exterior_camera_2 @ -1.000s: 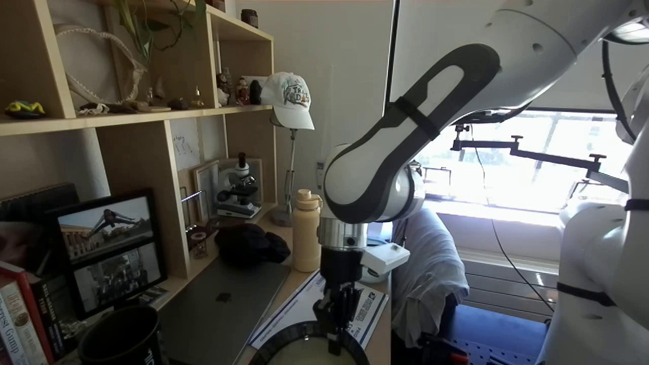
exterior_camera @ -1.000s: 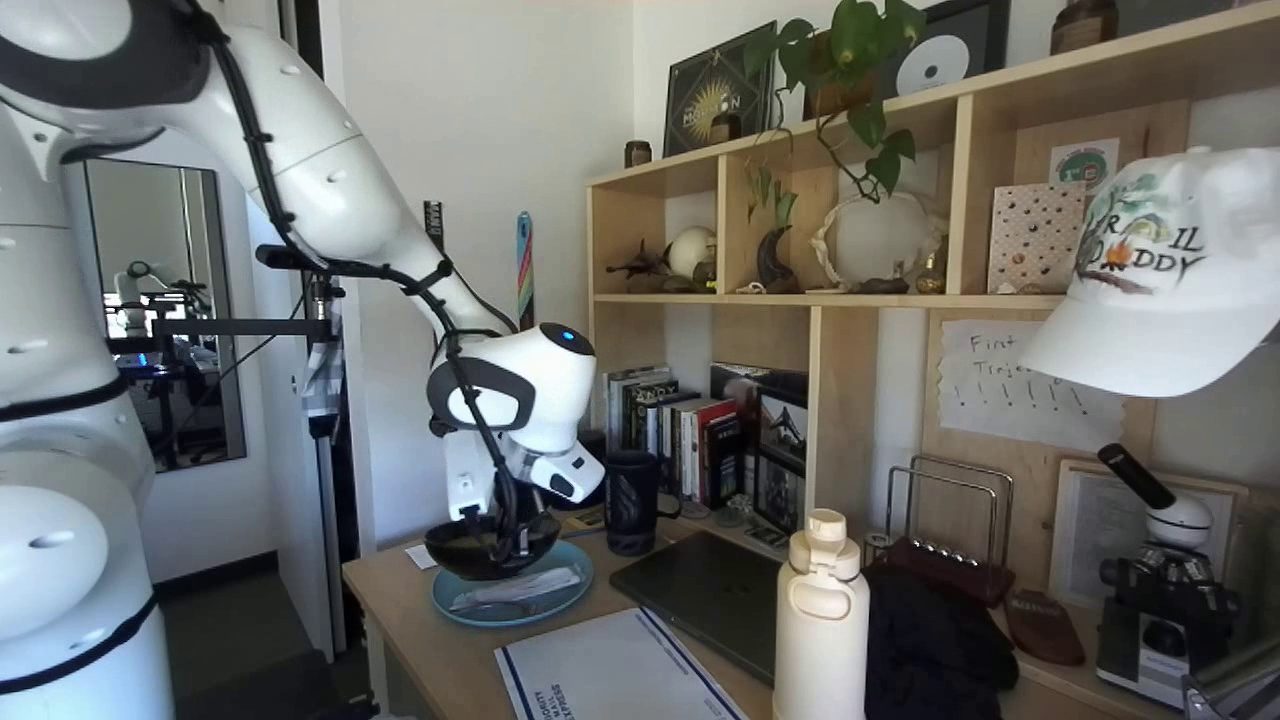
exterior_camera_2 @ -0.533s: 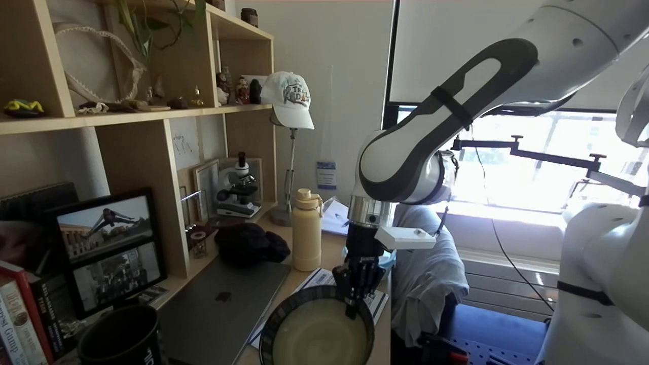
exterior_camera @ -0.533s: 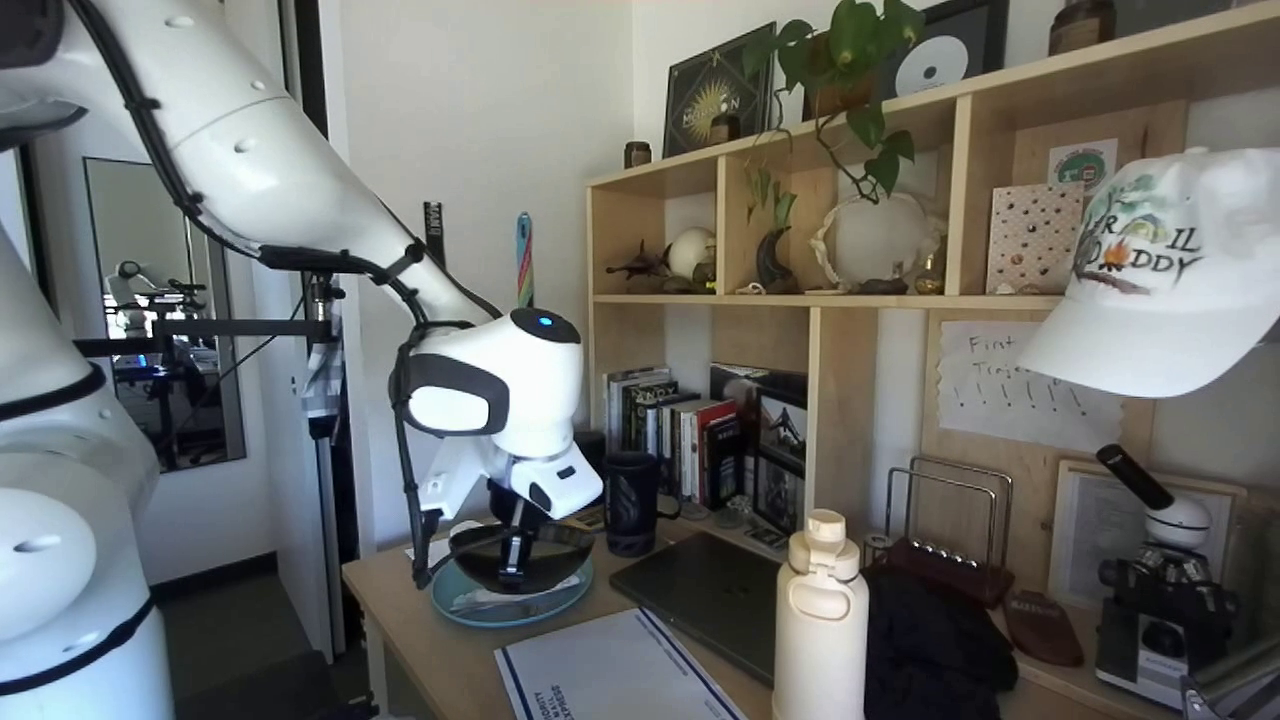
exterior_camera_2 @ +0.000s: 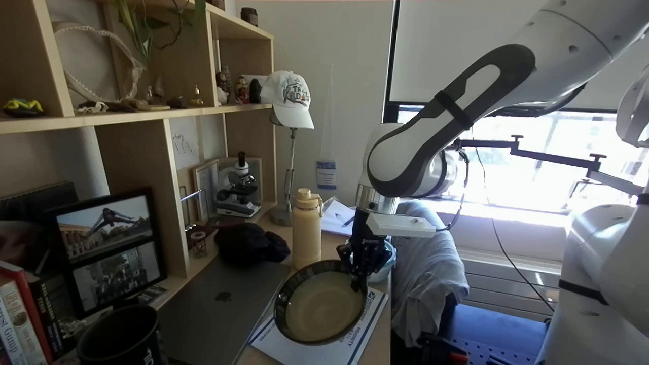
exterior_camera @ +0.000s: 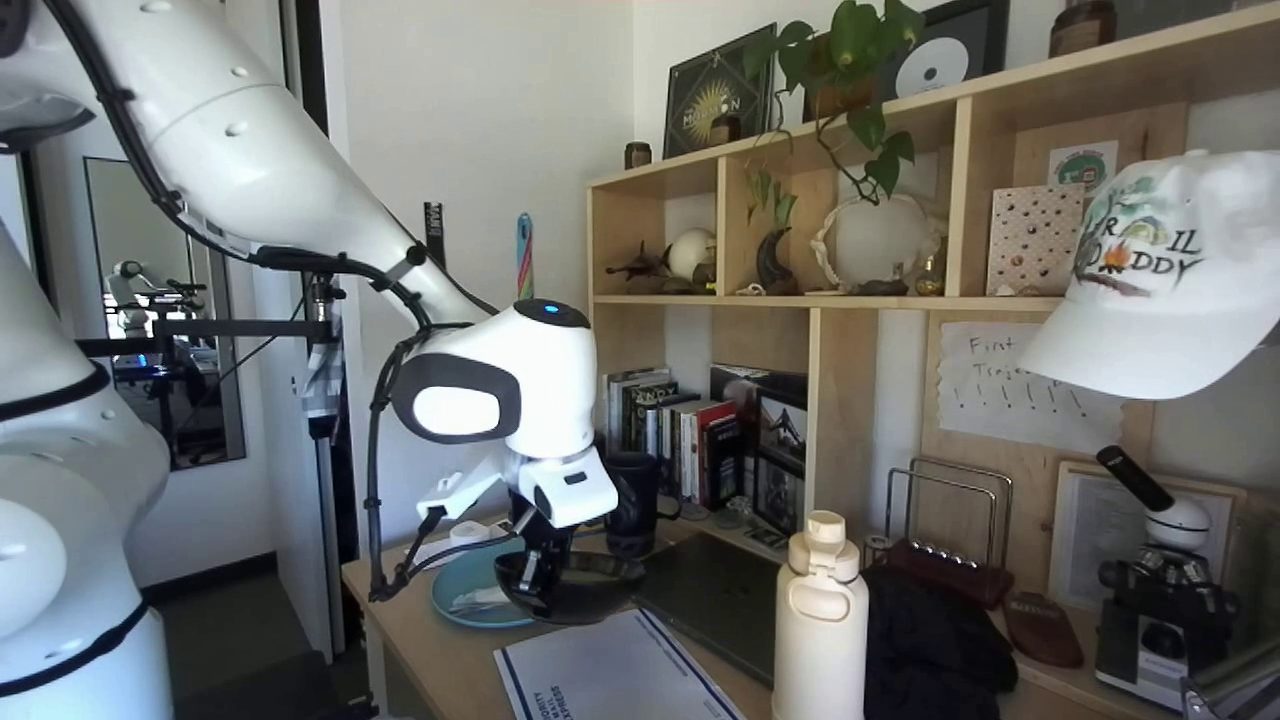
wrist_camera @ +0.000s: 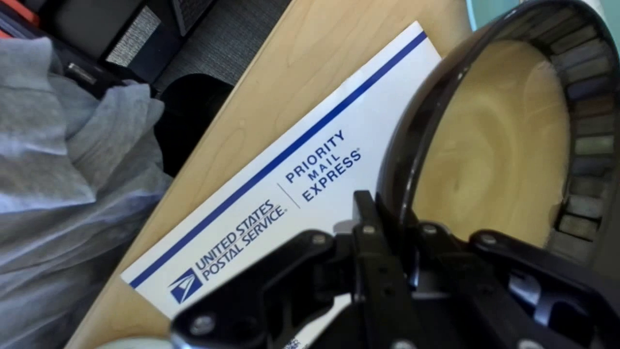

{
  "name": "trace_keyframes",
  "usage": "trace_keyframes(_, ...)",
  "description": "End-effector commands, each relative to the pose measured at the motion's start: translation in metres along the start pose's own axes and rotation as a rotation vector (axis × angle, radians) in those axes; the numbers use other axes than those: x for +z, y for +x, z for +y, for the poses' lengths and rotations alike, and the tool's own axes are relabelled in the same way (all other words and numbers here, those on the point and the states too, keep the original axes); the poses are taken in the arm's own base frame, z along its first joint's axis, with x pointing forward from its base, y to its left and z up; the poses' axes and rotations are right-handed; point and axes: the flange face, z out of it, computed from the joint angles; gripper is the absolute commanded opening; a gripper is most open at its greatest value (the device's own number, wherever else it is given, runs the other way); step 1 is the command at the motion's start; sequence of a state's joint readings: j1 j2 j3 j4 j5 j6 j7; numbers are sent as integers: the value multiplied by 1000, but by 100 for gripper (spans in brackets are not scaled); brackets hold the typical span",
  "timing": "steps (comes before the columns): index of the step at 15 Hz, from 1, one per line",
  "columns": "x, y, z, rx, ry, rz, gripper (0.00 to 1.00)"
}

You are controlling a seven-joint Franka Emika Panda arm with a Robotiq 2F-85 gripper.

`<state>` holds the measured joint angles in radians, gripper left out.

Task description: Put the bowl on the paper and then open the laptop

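"Where's the bowl [exterior_camera_2: 322, 306]?"

"Tilted, partly over the paper [wrist_camera: 300, 194], rim pinched in the claw [wrist_camera: 391, 218]. It hides part of the paper; whether they touch, I can't tell."

"And the laptop [exterior_camera_2: 223, 309]?"

"Lid down, just beside the paper, its near end cut off in an exterior view."

"Open room?"

"A strip of table [wrist_camera: 232, 150] shows between the paper's blue-striped edge and the table's own edge."

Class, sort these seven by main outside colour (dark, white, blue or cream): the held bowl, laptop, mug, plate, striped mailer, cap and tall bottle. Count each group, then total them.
Dark: 3 (bowl, laptop, mug)
White: 2 (striped mailer, cap)
Blue: 1 (plate)
Cream: 1 (bottle)
Total: 7
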<state>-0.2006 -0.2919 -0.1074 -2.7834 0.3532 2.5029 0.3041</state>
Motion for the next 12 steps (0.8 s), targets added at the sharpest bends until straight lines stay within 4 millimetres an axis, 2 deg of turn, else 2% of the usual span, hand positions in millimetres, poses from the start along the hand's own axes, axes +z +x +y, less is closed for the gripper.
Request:
trace_keyframes(1,-11,6,7,78,-2,30,5)
trace_keyframes(6,7,14,12,92,-9,56,5)
trace_keyframes(12,41,27,20,99,-23,122,5)
